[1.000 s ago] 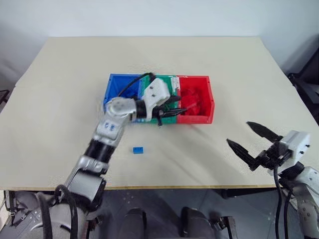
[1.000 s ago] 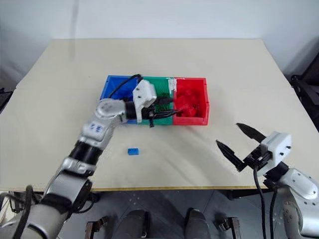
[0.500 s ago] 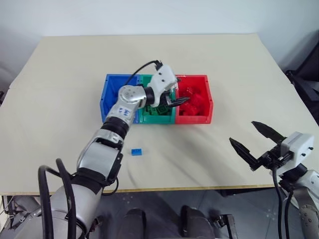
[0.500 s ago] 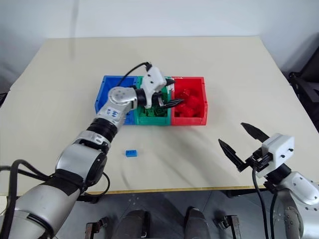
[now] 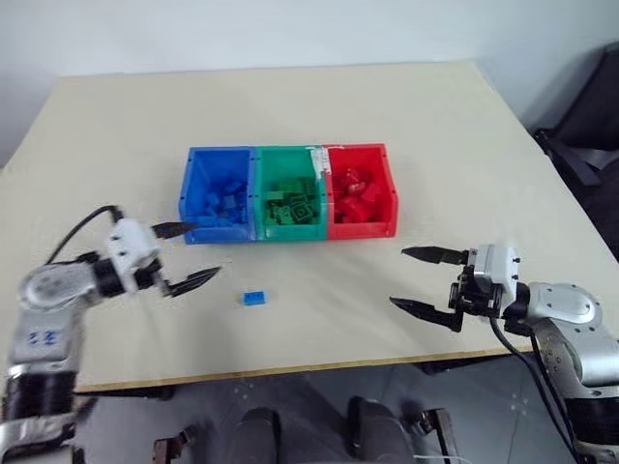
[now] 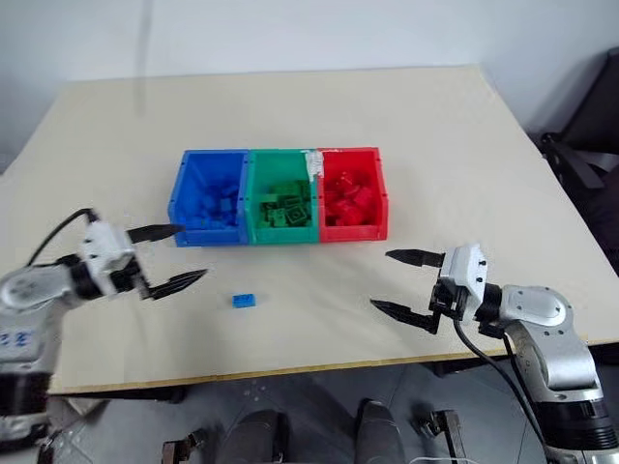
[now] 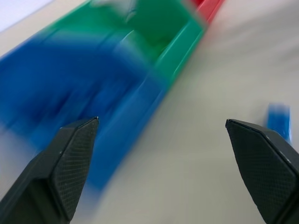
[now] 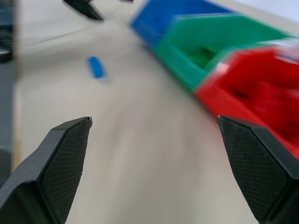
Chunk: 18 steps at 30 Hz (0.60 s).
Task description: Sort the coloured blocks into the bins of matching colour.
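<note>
left gripper (image 5: 189,257): wide open, empty | right gripper (image 5: 424,282): wide open, empty

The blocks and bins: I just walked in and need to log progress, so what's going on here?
The robot is sorting blocks into the blue bin, green bin and red bin, all holding matching pieces. One blue block lies on the table. The left gripper and right gripper are open and empty.
</note>
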Tool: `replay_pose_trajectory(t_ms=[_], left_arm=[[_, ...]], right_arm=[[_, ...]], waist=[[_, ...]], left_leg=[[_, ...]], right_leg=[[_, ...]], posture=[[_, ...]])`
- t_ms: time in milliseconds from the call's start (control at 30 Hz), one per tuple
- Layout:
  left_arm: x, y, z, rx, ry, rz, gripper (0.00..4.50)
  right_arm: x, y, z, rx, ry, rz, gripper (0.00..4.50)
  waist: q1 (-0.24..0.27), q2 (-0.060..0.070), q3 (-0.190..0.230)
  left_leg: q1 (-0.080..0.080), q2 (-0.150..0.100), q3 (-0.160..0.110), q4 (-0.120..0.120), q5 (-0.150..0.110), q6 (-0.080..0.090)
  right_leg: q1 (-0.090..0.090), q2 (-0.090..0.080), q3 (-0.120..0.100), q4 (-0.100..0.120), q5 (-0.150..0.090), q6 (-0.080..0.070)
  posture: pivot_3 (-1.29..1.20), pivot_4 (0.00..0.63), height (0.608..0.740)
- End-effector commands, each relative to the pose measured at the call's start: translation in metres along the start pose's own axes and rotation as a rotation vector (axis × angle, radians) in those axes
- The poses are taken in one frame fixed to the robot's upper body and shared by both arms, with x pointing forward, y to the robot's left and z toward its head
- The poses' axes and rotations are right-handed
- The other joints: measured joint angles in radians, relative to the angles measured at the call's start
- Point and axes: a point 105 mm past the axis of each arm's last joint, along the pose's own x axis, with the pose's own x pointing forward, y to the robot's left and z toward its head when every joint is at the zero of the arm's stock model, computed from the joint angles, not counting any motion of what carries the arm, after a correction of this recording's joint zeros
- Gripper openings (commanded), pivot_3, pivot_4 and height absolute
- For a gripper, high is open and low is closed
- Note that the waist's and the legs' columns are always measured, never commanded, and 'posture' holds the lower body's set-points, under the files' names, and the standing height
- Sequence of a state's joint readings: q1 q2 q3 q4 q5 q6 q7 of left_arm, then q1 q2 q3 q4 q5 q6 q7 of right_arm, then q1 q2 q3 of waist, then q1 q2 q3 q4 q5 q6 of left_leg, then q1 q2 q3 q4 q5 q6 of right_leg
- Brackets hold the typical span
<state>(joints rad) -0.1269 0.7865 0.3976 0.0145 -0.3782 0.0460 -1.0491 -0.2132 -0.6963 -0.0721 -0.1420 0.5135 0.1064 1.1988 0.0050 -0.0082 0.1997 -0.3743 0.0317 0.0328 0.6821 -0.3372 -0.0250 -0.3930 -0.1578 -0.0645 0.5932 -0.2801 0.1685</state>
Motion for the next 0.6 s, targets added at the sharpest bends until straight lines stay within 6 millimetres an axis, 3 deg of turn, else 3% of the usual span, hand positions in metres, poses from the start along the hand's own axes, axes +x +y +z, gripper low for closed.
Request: replay_pose_trajectory(t_ms=[33, 100, 167, 367, 533, 600], left_arm=[[-0.03, -0.005, 0.005, -0.037, -0.009, 0.03, 4.47], [-0.035, -0.012, -0.002, -0.069, 0.009, 0.021, 4.47], [-0.028, -0.021, -0.003, -0.069, 0.012, -0.019, 4.47], [0.021, -0.056, 0.005, -0.03, 0.044, -0.217, 4.47], [0.059, -0.064, 0.002, 0.029, 0.125, -0.325, 4.47], [0.064, -0.067, 0.0, 0.05, 0.146, -0.356, 4.47]], right_arm=[[0.011, 0.001, 0.008, -0.034, -0.025, 0.09, 4.5], [0.017, 0.002, 0.007, -0.037, -0.021, 0.13, 4.5], [0.018, 0.002, 0.007, -0.039, -0.018, 0.154, 4.5], [0.007, 0.001, 0.003, -0.05, 0.039, 0.178, 4.5], [-0.002, 0.006, -0.006, -0.029, 0.103, 0.179, 4.5], [-0.003, 0.007, -0.007, -0.025, 0.106, 0.174, 4.5]], waist=[[0.007, 0.0, 0.0], [0.014, 0.0, 0.0], [0.02, 0.0, 0.0], [0.018, 0.0, 0.0], [0.017, 0.0, 0.0], [0.015, 0.0, 0.0]], left_leg=[[0.0, 0.0, 0.0, 0.001, -0.001, 0.0], [0.001, 0.0, 0.001, 0.001, -0.001, 0.0], [0.001, 0.0, 0.001, 0.001, -0.001, 0.0], [0.001, 0.0, 0.001, 0.001, -0.001, 0.0], [0.001, 0.0, 0.002, 0.0, -0.001, 0.0], [0.001, 0.0, 0.002, 0.0, -0.001, 0.0]], right_leg=[[0.001, 0.0, 0.0, 0.0, 0.001, 0.0], [0.001, 0.0, 0.0, -0.001, 0.001, -0.001], [0.0, 0.0, 0.0, 0.0, 0.001, -0.001], [0.0, 0.0, 0.0, 0.0, 0.001, -0.001], [-0.001, 0.001, 0.0, 0.0, 0.001, -0.001], [-0.001, 0.001, 0.0, 0.0, 0.001, -0.001]], posture=[[0.0, 0.15, 0.74], [0.0, 0.15, 0.74], [0.0, 0.15, 0.74], [0.0, 0.15, 0.74], [0.0, 0.15, 0.74], [0.0, 0.15, 0.74]])
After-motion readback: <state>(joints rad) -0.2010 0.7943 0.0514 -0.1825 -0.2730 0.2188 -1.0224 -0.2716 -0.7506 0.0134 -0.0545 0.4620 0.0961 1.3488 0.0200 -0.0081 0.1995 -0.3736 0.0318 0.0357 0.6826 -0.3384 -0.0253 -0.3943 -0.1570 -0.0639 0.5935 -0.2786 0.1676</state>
